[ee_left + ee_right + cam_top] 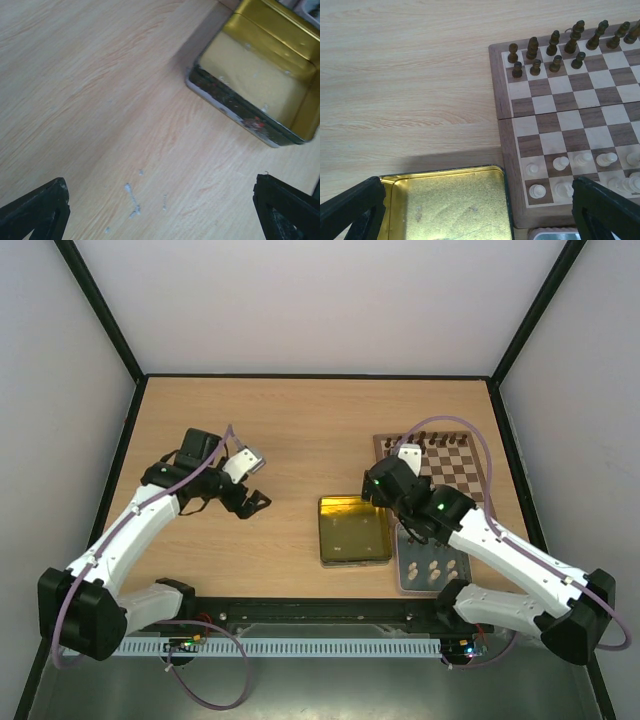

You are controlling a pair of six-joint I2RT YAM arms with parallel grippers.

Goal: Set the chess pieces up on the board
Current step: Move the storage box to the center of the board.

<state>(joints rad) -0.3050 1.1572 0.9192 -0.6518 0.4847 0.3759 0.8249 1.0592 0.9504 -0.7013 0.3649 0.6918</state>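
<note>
Square wooden chessboard (462,468) with dark-brown and cream squares located at the far right of the light wooden worktop (280,430), lying flat. Dark brown turned wooden chess pieces (555,50) standing upright in two rows along the board's far edge, four showing in the second row in the right wrist view. Pale cream chess pieces (580,160) standing in two rows along the board's near edge, with further cream pieces resting on the flat grey metal tray (403,585) just in front of the board. Shiny yellow-gold rectangular tin (352,532) lying open just left of board and tray, near the middle of the worktop. Left pincer (160,200) spread fully wide, gripping nothing, hovering over bare worktop to the left of the tin. Right pincer (477,195) likewise spread fully wide, gripping nothing, hanging above the tin's far right corner and the board's near left corner.
</note>
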